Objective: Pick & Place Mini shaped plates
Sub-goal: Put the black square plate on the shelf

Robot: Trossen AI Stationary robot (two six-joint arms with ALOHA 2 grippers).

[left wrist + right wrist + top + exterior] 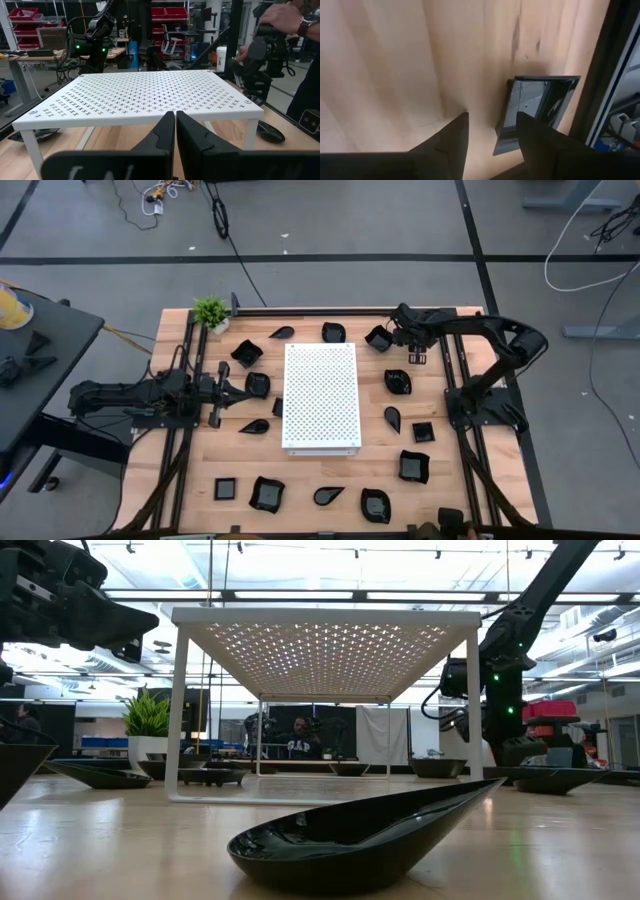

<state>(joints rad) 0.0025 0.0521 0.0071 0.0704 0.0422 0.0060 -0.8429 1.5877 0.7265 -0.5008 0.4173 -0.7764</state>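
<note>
Several small glossy black plates lie flat on the wooden table around the white perforated board (321,395). My right gripper (388,336) reaches to the far right corner, above a square plate (378,338). In its wrist view the gripper (492,127) is open, pointing down, and the square plate (535,107) lies partly under one finger (540,135). I see no touch. My left gripper (238,390) is shut and level, left of the board, beside a wavy plate (257,385). Its wrist view shows the shut fingers (175,125) facing the board (145,95).
A small green potted plant (211,311) stands at the far left corner. The board stands on legs (178,720), and a leaf-shaped plate (360,835) lies near the front edge. A person's hand (280,17) shows beyond the table's front edge. Black rails (455,380) run along both sides.
</note>
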